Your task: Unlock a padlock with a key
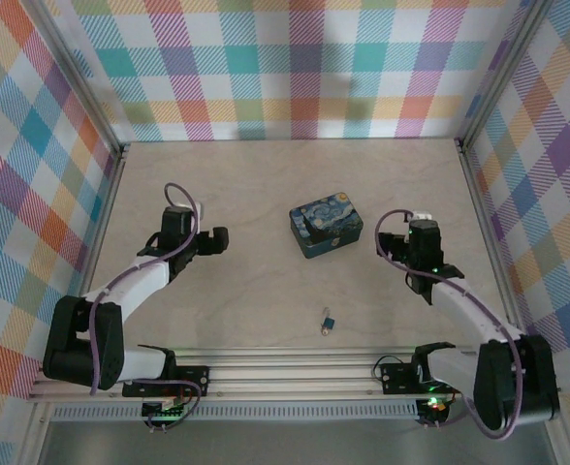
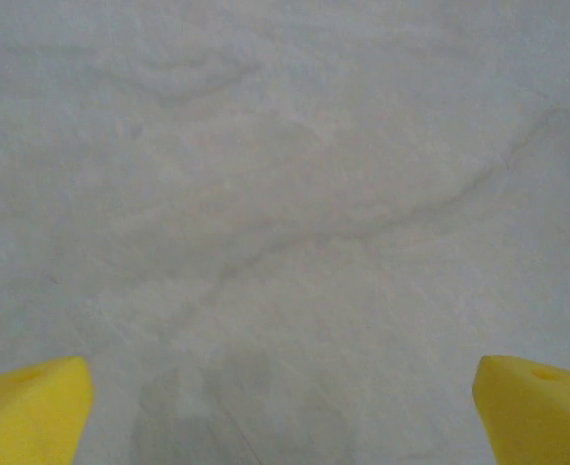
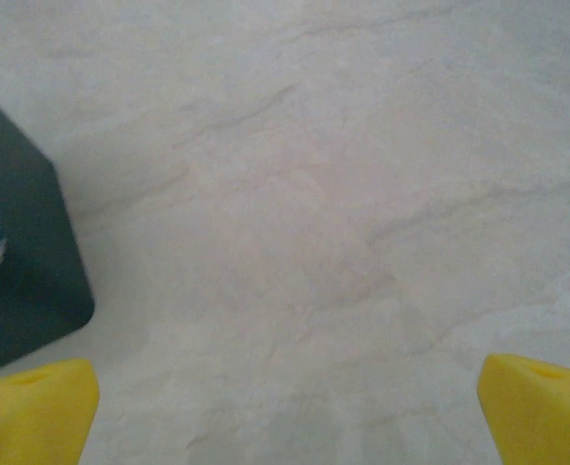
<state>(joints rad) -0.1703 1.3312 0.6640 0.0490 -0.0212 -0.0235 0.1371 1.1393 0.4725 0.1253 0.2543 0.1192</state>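
Observation:
The padlock (image 1: 327, 323), a tiny light-blue block with a pale brassy end, lies on the table near the front edge, between the two arms. The key is too small to tell apart from it. My left gripper (image 1: 186, 235) hangs over bare table at the left, far from the padlock. Its yellow fingertips (image 2: 33, 407) stand wide apart with nothing between them, so my left gripper (image 2: 285, 412) is open. My right gripper (image 1: 413, 248) hovers just right of the tin. Open and empty too, my right gripper (image 3: 285, 412) shows yellow fingertips (image 3: 35, 407) over bare table.
A dark-blue swirl-painted tin (image 1: 326, 231) stands mid-table, and its dark side (image 3: 23, 262) shows at the left of the right wrist view. Plaid walls with metal rails (image 1: 101, 165) close in the table on three sides.

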